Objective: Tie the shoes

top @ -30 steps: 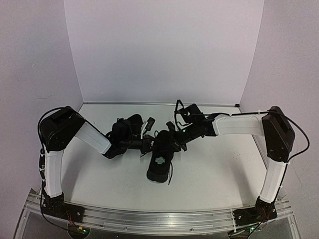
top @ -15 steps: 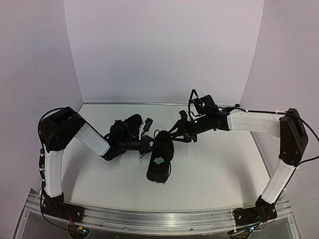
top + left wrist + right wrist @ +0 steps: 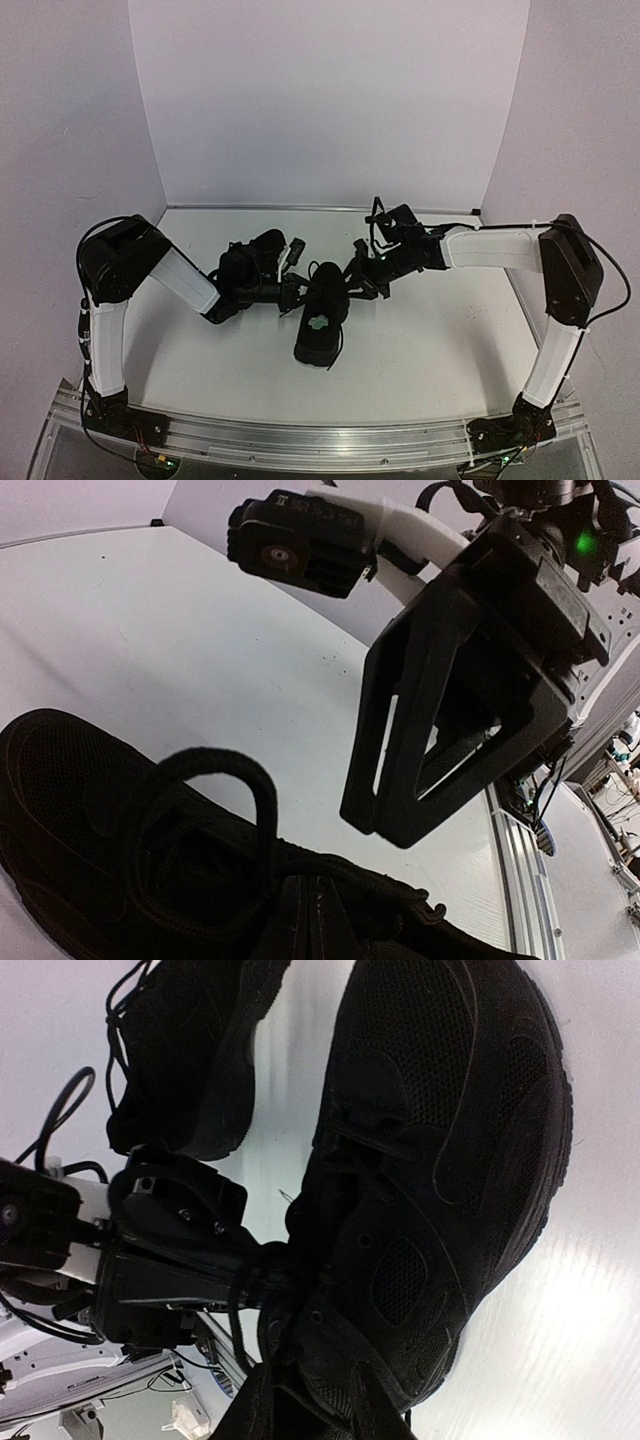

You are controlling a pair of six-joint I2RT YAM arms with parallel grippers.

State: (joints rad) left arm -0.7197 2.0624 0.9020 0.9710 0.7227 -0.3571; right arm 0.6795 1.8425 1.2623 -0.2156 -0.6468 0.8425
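One black shoe (image 3: 320,325) lies mid-table, its pale patch showing inside. The other shoe (image 3: 266,248) lies behind the left arm. My left gripper (image 3: 298,290) is at the near shoe's lace area. In the left wrist view its fingers (image 3: 312,905) are pressed together on a black lace (image 3: 380,885), beside an upright lace loop (image 3: 235,780). My right gripper (image 3: 357,278) hovers just right of the shoe. Its tips (image 3: 385,825) are apart above the table with no lace seen in them. The right wrist view shows both shoes (image 3: 440,1160) (image 3: 190,1050).
White walls close the table at the back and on both sides. A metal rail (image 3: 320,440) runs along the near edge. Both forearms reach inward over the table's middle.
My right gripper swung out to the right and up half a second ago, then came back left and down next to the shoe. The left gripper and both shoes stayed put.
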